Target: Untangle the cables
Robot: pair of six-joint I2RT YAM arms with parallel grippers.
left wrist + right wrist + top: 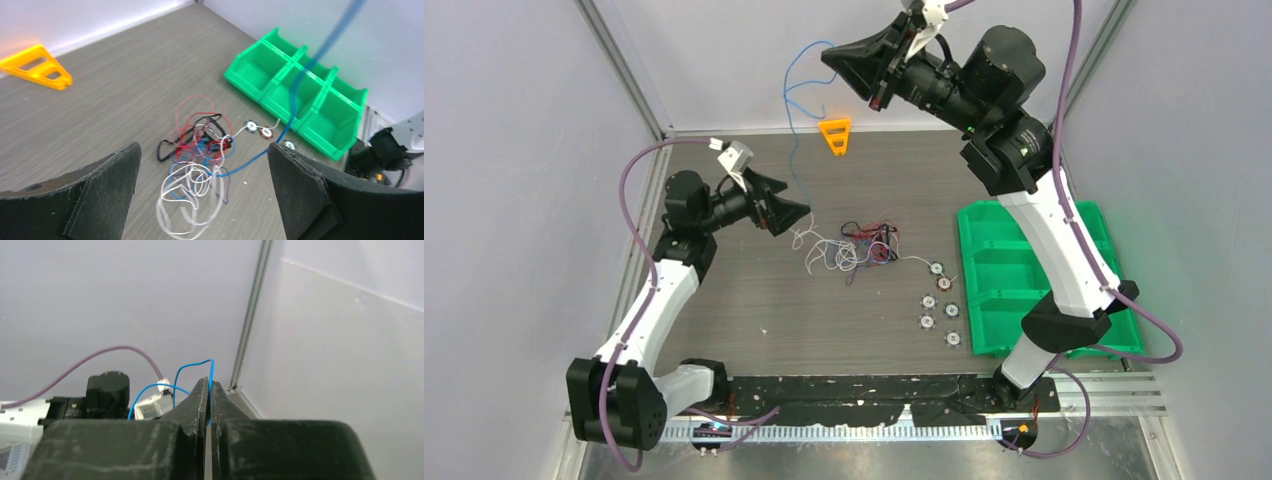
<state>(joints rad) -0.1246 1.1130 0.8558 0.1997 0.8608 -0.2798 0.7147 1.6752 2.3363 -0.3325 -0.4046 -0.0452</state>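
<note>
Cables [864,248] lie knotted in a clump mid-table [724,290], left of the green bin [969,262]. Your right gripper [208,386] pinches the blue cable [796,110] between closed fingers, high above the clump. Your left gripper [796,212] hangs beside the clump, fingers spread wide, holding nothing.

Overhead and left-wrist views, both over cables [869,248]

blue wire [296,85]: blurred above the tangle [197,150], running off the left wrist view's top edge.
gripped stretch: hidden between the pressed-together fingers of the right pincer [208,385].
tangle's crossings: too small to sort from above.
green bin [994,250], right of the tangle: partly covered by the right arm [1064,240].
round discs [929,301], beside the tangle: too small to identify.
</note>
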